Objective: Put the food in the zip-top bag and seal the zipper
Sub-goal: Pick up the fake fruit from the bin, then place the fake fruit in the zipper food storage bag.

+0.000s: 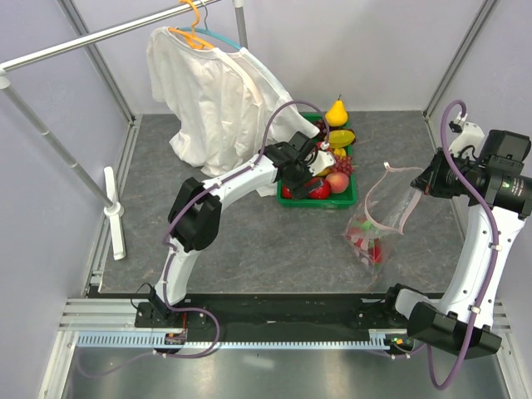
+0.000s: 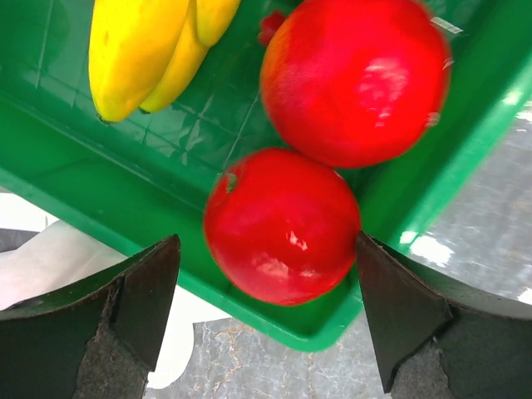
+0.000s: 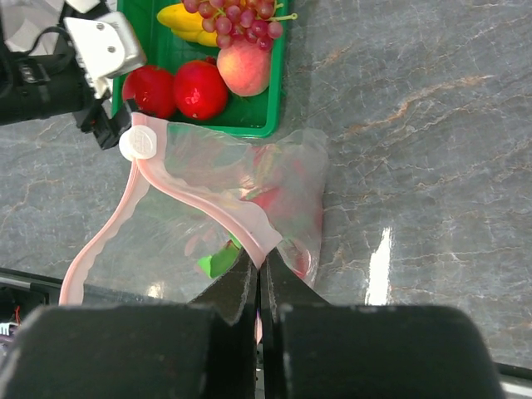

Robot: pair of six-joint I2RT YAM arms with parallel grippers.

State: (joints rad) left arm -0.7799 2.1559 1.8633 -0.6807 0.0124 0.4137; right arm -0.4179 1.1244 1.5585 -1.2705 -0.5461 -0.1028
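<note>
The zip-top bag (image 1: pixel 378 220) hangs open from my right gripper (image 1: pixel 420 184), which is shut on the pink zipper (image 3: pixel 199 204) at one end of the strip (image 3: pixel 259 264). The pink-red dragon fruit (image 3: pixel 278 204) with green tips lies inside the bag. The yellow banana bunch (image 2: pixel 141 50) lies in the green tray (image 2: pixel 100 191); it also shows in the right wrist view (image 3: pixel 187 17). A small red piece (image 2: pixel 270 25) peeks out beside it. My left gripper (image 2: pixel 267 241) is open and empty, low over the tray's near corner, its jaws either side of a round red fruit (image 2: pixel 283 224).
The tray (image 1: pixel 345 202) also holds a second red fruit (image 2: pixel 353 79), a peach (image 3: pixel 245 66), red grapes (image 3: pixel 237 17) and a yellow pear (image 1: pixel 336 112). A white shirt (image 1: pixel 216 100) hangs on a rack behind the left arm. The zipper carries a white round slider (image 3: pixel 137 143).
</note>
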